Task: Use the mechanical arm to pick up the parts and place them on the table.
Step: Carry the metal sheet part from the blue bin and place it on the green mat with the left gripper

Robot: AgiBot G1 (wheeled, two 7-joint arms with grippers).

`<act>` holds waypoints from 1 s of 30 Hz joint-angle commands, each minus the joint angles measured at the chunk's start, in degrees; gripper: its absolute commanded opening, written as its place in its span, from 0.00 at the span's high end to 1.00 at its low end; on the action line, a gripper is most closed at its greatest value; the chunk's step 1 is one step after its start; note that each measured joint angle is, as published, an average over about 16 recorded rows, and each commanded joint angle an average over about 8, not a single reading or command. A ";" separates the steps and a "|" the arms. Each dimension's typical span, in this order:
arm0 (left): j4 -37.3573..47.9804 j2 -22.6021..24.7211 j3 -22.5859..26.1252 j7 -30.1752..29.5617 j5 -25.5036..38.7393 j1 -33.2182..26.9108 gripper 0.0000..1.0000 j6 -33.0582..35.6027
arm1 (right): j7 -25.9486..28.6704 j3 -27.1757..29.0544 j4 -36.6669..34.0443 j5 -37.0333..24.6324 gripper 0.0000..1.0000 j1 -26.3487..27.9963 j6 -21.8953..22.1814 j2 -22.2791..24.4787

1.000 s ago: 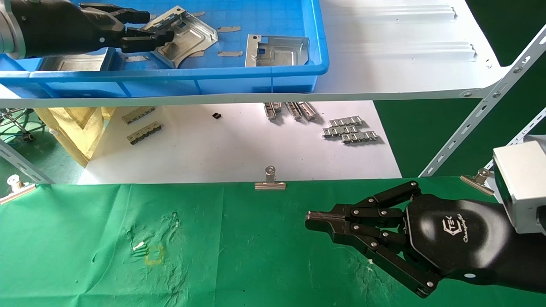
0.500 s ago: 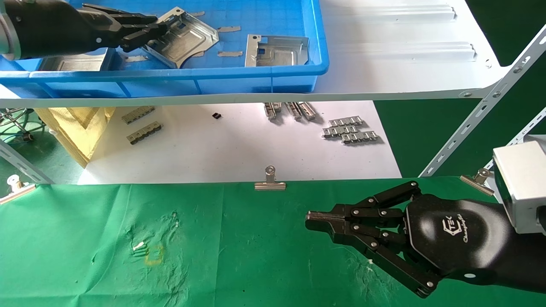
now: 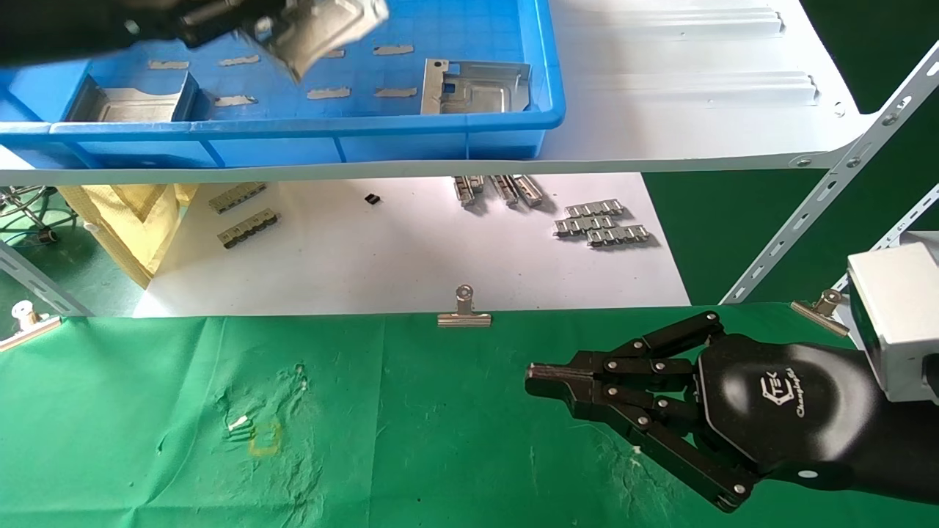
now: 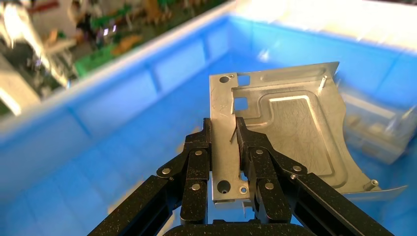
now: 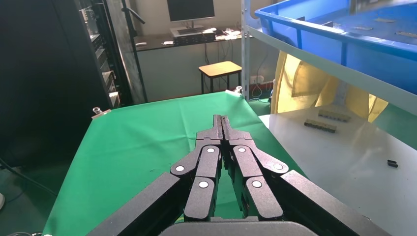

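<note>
My left gripper [image 3: 242, 16] is at the top left above the blue tray [image 3: 440, 121], shut on a silver stamped plate [image 3: 323, 29] and holding it lifted off the tray floor. In the left wrist view the jaws [image 4: 223, 129] clamp the plate's [image 4: 290, 123] narrow edge strip. Two more plates lie in the tray, one at the left [image 3: 132, 103] and one at the right [image 3: 477, 86]. My right gripper [image 3: 532, 380] is shut and empty, resting over the green cloth table [image 3: 403, 425]; it also shows in the right wrist view [image 5: 221, 119].
The tray stands on a white shelf [image 3: 697, 110] with slanted struts [image 3: 829, 191] at the right. Below it a white sheet [image 3: 411, 249] holds toothed metal strips [image 3: 601, 224]. Binder clips [image 3: 464, 312] hold the cloth's far edge. Yellow fabric [image 3: 125, 220] hangs at the left.
My left gripper closed on the plate in the tray and lifted it up and away from the tray floor. The right arm has not moved.
</note>
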 commanded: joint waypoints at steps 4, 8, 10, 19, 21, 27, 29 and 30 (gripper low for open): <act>-1.57 -1.56 -0.96 2.97 -1.60 -0.16 1.00 7.04 | 0.00 0.00 0.00 0.00 0.43 0.00 0.00 0.00; -4.13 -3.08 -1.25 6.11 -2.84 0.97 1.00 13.51 | 0.00 0.00 0.00 0.00 0.02 0.00 0.00 0.00; -6.65 -4.00 -1.00 7.66 -3.68 2.23 1.00 15.24 | 0.00 0.00 0.00 0.00 0.00 0.00 0.00 0.00; -33.38 -15.15 6.73 11.79 -16.62 15.12 1.00 16.11 | 0.00 -0.01 0.00 0.00 0.00 0.00 0.00 0.00; -37.60 -18.00 9.19 11.67 -19.99 17.42 1.00 15.88 | 0.00 -0.01 0.00 0.00 0.00 0.00 0.00 0.00; -37.74 -22.15 16.48 15.17 -20.96 21.25 1.00 14.97 | 0.00 -0.01 0.00 0.01 0.00 0.00 0.00 0.00; -35.00 -22.22 18.67 18.31 -18.92 22.24 1.00 14.55 | 0.00 -0.01 0.00 0.01 0.00 0.00 0.00 0.00; -33.44 -22.05 19.58 20.09 -17.86 22.67 1.00 14.35 | 0.00 -0.01 0.00 0.01 0.00 0.00 0.00 0.00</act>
